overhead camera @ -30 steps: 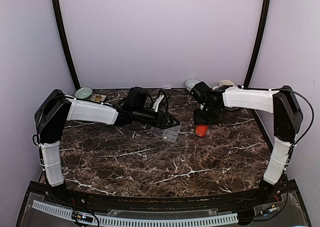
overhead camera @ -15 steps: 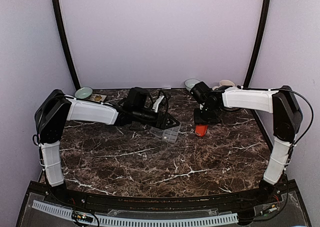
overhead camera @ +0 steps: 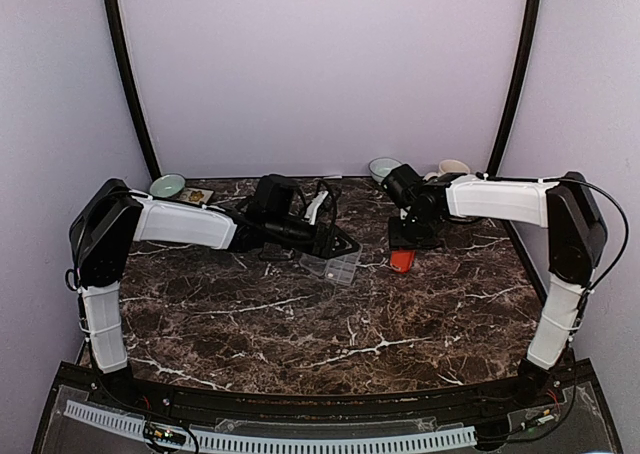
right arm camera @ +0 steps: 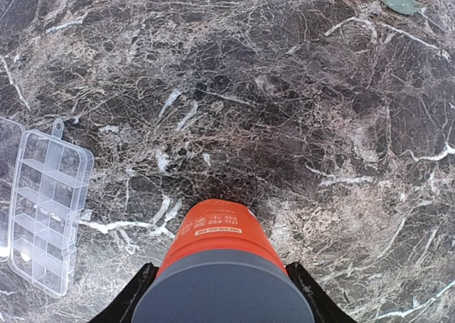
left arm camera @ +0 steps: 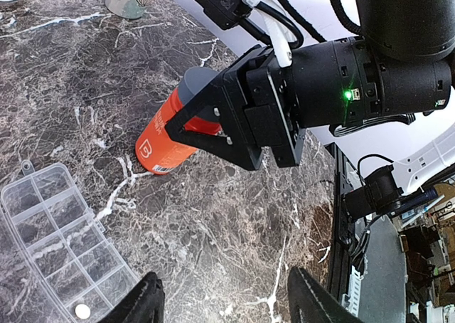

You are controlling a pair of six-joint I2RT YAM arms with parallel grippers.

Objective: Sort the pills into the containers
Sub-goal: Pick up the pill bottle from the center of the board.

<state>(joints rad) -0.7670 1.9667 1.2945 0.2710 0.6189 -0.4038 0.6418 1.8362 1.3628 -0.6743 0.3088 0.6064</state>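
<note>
Right tool gripping the orange bottle; left tool open over the organiser box.

The right tool (right arm camera: pixel 220 294) has its 2 fingers pressed against either side of the grey cap of the orange bottle (left arm camera: pixel 165 144), whose base points down toward the dark marble tabletop (overhead camera: pixel 300 324). The left tool (left arm camera: pixel 227 305) hangs with its fingers spread and nothing between them, just beside the clear organiser box (left arm camera: pixel 50 230). The box lies flat near the middle of the tabletop, to the left of the bottle and apart from it. 1 small white pill (left arm camera: pixel 83 311) sits in a compartment at the end nearest the left tool.
</note>
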